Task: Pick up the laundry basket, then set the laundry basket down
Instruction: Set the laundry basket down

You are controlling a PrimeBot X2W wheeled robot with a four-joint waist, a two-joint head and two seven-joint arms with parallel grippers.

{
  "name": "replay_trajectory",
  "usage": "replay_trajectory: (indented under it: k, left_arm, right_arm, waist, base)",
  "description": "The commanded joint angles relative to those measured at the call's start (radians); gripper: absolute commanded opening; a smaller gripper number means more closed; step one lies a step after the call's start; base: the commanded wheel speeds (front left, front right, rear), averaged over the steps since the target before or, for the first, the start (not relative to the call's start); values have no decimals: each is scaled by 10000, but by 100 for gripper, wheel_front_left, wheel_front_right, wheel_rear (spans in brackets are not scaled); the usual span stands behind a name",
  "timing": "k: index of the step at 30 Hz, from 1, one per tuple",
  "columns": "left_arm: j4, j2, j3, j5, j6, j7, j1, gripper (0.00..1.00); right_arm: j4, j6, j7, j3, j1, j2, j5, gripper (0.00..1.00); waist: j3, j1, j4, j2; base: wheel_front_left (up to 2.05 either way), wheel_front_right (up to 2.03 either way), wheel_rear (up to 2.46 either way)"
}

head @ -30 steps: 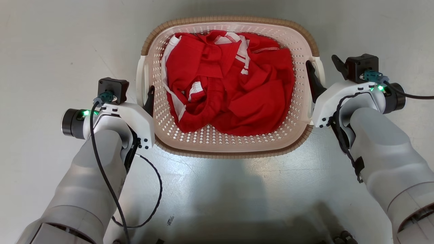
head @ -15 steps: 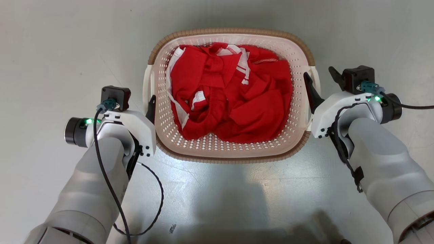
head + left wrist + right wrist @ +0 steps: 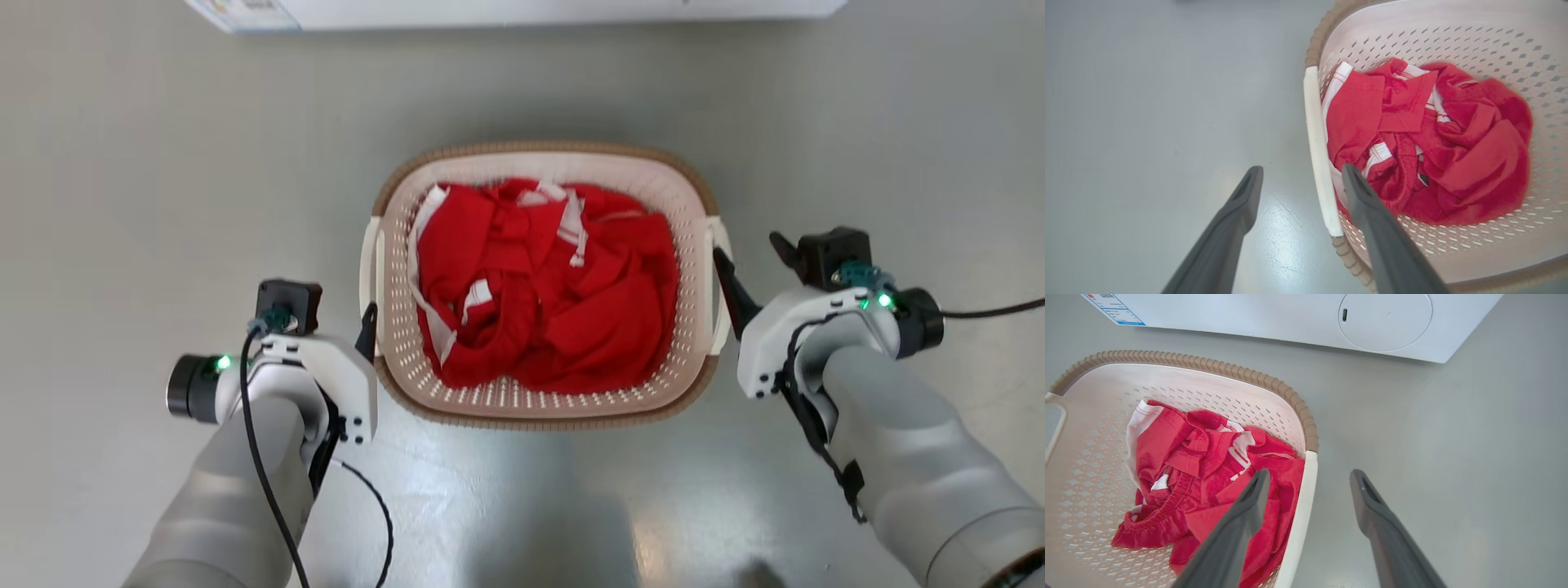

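The basket (image 3: 543, 153) is sitting on the grey floor (image 3: 147, 180) right in front of the robot, with its open top facing up. Its long side is running left to right across the robot, so its short ends are pointing at the two arms. Red clothes (image 3: 563, 310) with white bits are lying bunched up inside.

The left tool (image 3: 1302, 168) is standing wide open around the left handle (image 3: 1316, 143), with one finger over the clothes and one outside over the floor. The right tool (image 3: 1310, 473) is doing the same at the right handle (image 3: 1300, 506), wide open and holding nothing. I cannot tell if any finger is touching the basket.

A white washing machine (image 3: 1290, 314) is standing past the far side of the basket, well apart from it.
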Motion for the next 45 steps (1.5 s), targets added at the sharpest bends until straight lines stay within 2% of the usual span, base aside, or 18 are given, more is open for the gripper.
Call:
replay_trajectory:
  k: [1, 17, 25, 30, 35, 45]
  left_arm:
    - [4, 302, 131, -119, 83, -121, 319, 100]
    - [-103, 305, 256, -384, 187, -299, 1997, 100]
    - [-1571, 632, 854, -288, 568, -306, 2992, 100]
    - [-2634, 840, 1397, -40, 820, -306, 3663, 100]
    - [-3727, 1004, 2087, 309, 1026, -307, 4302, 100]
    - [-5768, 1106, 3529, 1148, 1236, -307, 5386, 100]
  right_arm:
    - [-85, -40, 22, 118, 538, 135, 100, 100]
    - [-132, -40, -85, 631, 2043, 135, 652, 100]
    - [-159, -40, -176, 469, 2508, 135, 682, 100]
    - [-506, -40, -183, -188, 2648, 135, 391, 100]
    - [-1105, -40, -185, -1178, 2931, 135, -414, 100]
    - [-3027, -40, -186, -2953, 3845, 135, -2056, 100]
  waist:
    - [-442, 0, -71, 0]
    - [-3343, 0, -230, 0]
    - [-4416, 0, -319, 0]
    - [-4810, 0, -361, 0]
    - [-5074, 0, -385, 0]
    - [-5396, 0, -482, 0]
  base:
    - [0, 0, 0]
    - [0, 0, 0]
    - [0, 0, 0]
    - [0, 0, 0]
    - [0, 0, 0]
    - [0, 0, 0]
